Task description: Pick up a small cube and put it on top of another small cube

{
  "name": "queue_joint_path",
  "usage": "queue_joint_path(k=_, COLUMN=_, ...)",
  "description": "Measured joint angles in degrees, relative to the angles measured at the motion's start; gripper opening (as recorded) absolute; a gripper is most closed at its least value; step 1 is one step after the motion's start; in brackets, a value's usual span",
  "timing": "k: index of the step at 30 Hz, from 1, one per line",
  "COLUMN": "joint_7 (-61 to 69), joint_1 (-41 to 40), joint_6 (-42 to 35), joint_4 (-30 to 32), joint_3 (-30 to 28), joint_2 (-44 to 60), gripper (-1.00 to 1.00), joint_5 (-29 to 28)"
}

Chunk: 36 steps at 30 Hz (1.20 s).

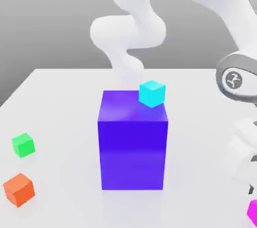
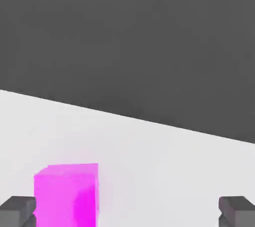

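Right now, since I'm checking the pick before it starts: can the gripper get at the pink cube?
Probably yes. The gripper is open, its fingers wide apart, and the pink cube sits close to one finger on the bare table, with nothing between them.

Small magenta cube (image 2: 66, 195): upright, flat on the white tabletop, at the exterior view's lower right corner (image 1: 253, 213).

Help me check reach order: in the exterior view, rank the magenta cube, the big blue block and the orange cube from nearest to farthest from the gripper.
1. Magenta cube, at the exterior view's lower right, right by the gripper.
2. Blue block, mid-table.
3. Orange cube, far off at the exterior view's lower left.
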<state>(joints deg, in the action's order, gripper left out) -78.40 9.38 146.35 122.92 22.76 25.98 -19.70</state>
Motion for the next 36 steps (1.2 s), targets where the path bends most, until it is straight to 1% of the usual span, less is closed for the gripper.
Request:
queue_joint_path(k=4, joint_7=-2.9, joint_1=3.4, joint_6=5.4, joint_4=-2.0, joint_3=-3.4, joint_2=8.2, gripper=0.00, joint_5=-3.5)
queue_joint_path(k=5, joint_7=-3.4, joint_1=4.0, joint_6=6.3, joint_4=-2.3, joint_3=-4.1, joint_2=9.5, gripper=-1.00, joint_5=-4.1)
queue_joint_path(k=11, joint_7=-3.5, joint_1=4.2, joint_6=6.8, joint_4=-2.5, joint_3=-4.4, joint_2=10.1, gripper=-1.00, joint_5=-4.3)
queue_joint_path(k=15, joint_7=-1.1, joint_1=1.8, joint_6=2.5, joint_4=-0.8, joint_3=-1.2, joint_2=4.0, gripper=-1.00, joint_5=-0.8)
queue_joint_path(k=17, joint_7=1.3, joint_1=-1.6, joint_6=1.2, joint_4=1.2, joint_3=-1.7, joint_2=1.0, gripper=-1.00, joint_5=0.6)
queue_joint_path(k=27, joint_7=12.5, joint_1=-19.1, joint_6=2.7, joint_4=13.3, joint_3=-10.8, joint_2=-9.5, gripper=-1.00, joint_5=5.2)
queue_joint_path(k=33, joint_7=20.8, joint_1=-30.3, joint_6=4.9, joint_4=22.6, joint_3=-18.4, joint_2=-17.8, gripper=-1.00, joint_5=9.5)
queue_joint_path(k=35, joint_7=24.3, joint_1=-35.5, joint_6=5.7, joint_4=26.1, joint_3=-21.9, joint_2=-21.0, gripper=-1.00, joint_5=11.2)
queue_joint_path(k=36, joint_7=26.4, joint_1=-40.4, joint_6=6.1, joint_4=27.9, joint_3=-24.0, joint_2=-22.8, gripper=-1.00, joint_5=12.2)
